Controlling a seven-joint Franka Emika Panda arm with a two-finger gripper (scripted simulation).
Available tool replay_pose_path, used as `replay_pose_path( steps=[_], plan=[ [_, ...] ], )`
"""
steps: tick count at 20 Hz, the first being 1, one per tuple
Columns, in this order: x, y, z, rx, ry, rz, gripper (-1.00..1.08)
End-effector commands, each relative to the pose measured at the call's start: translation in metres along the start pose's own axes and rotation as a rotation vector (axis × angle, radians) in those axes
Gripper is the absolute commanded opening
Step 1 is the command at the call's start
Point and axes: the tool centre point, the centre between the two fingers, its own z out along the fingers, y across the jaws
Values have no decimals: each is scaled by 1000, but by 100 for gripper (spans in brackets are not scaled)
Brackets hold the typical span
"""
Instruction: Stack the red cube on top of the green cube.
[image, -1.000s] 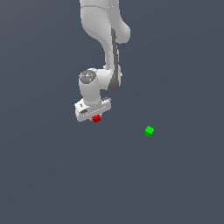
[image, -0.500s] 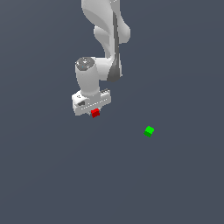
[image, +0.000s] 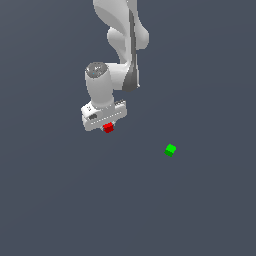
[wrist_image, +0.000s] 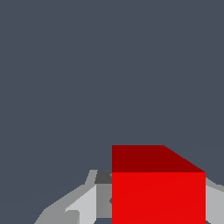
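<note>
Arm hanging down, tool clamped
The white arm descends from above, wrist bent; its tool points downward, fingers closed on the red cube.

Bright red cube, bright green cube, white hand, plain slate-grey ground

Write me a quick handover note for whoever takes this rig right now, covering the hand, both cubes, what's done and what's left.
Hand: shut on the red cube; the wrist view shows the cube between the fingers.
Red cube: in the grasp, under the hand, toward the exterior view's left.
Green cube: alone on the grey floor, toward the exterior view's right and lower in that frame, nothing touching it.
Done: red cube grasped.
Left: carry it over the green cube, lower it squarely on top, open the hand, pull away.
</note>
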Motion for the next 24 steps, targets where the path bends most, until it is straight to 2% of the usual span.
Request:
replay_pose_path(
  steps=[1, 6, 12, 24],
  plan=[
    [1, -1, 0, 0, 0, 0, -100],
    [10, -12, 3, 0, 0, 0, -100],
    [35, -40, 10, 0, 1, 0, -100],
    [124, -140, 35, 1, 1, 0, -100]
  ],
)
